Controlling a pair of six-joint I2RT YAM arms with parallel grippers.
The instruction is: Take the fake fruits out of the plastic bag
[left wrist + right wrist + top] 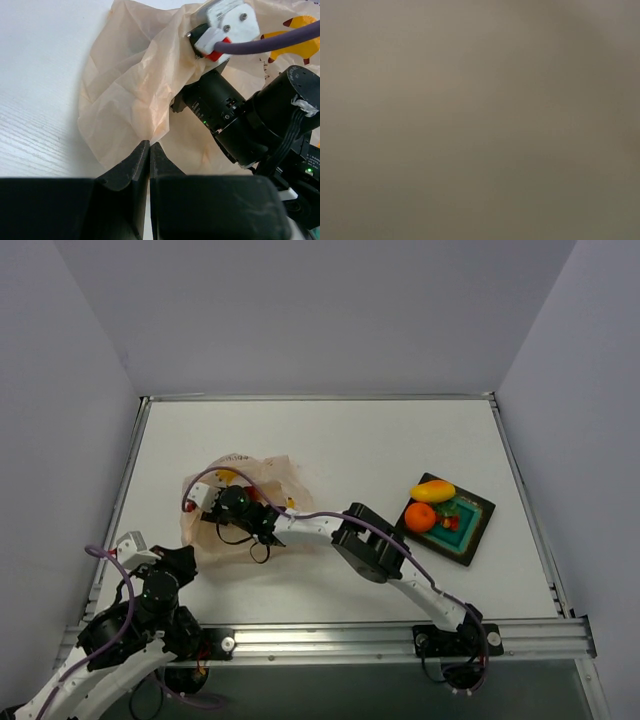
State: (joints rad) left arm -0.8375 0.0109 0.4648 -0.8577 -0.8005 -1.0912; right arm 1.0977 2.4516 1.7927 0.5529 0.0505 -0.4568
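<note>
The plastic bag (285,480), pale peach with yellow banana prints, lies crumpled left of centre; it fills the middle and upper right of the left wrist view (130,90). My left gripper (188,558) is shut on the bag's near edge (150,145). My right arm's wrist (240,508) reaches into the bag's mouth, and its fingers are hidden inside. The right wrist view is a plain brownish blur. A yellow-orange mango (432,490), a round orange (420,517) and small red and green pieces (452,520) lie on the teal tray (472,542).
The right arm (370,545) stretches across the table from its base at the near right. The right wrist's body and purple cable (260,42) crowd the bag's opening. A metal rail (400,640) runs along the near edge.
</note>
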